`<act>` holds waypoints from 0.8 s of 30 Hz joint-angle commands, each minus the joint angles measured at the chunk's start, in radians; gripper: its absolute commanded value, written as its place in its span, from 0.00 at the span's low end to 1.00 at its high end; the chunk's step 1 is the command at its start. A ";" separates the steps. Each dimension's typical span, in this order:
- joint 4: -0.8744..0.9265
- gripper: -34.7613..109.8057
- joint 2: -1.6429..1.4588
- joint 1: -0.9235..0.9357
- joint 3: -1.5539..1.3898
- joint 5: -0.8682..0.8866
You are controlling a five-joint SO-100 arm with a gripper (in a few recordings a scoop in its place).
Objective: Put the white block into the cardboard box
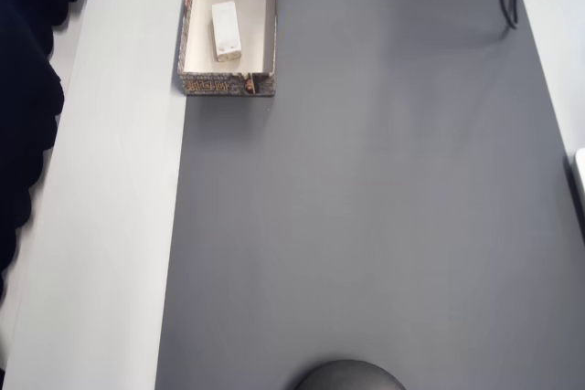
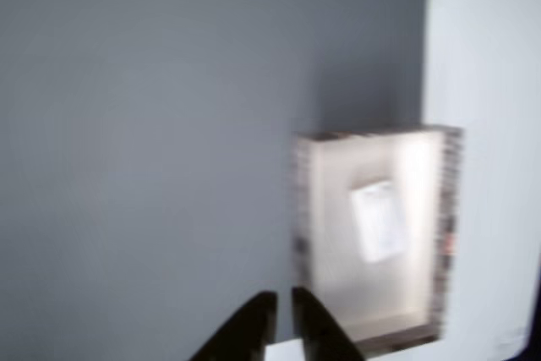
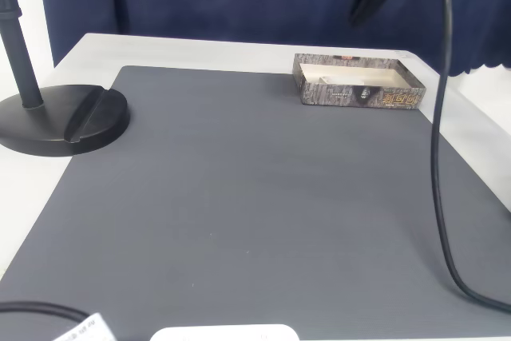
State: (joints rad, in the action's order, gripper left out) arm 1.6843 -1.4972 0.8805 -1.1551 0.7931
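The white block [image 1: 226, 30] lies flat inside the cardboard box [image 1: 228, 85], which sits at the far left corner of the grey mat in the overhead view. The wrist view looks down on the box [image 2: 302, 234] with the block [image 2: 378, 220] resting on its cream floor. My gripper [image 2: 283, 295] is shut with nothing between its black fingers. In the fixed view the gripper [image 3: 361, 7] hangs in the air well above the box [image 3: 335, 95], apart from it.
A black round stand base [image 3: 64, 117] with a pole sits at the mat's left in the fixed view. A black cable [image 3: 437, 157] hangs down over the mat's right side. The dark grey mat [image 1: 384, 207] is bordered by a white tabletop [image 1: 110, 226].
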 commanded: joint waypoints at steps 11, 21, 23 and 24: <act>-0.063 0.23 -0.411 -0.526 -0.460 -0.614; -0.259 0.23 -0.529 -0.758 -0.715 -0.724; -0.305 0.23 -0.551 -0.788 -0.767 -0.741; -0.334 0.23 -0.566 -0.798 -0.795 -0.742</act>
State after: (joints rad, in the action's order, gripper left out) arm 1.4389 -1.9850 0.1335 -1.8868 0.0752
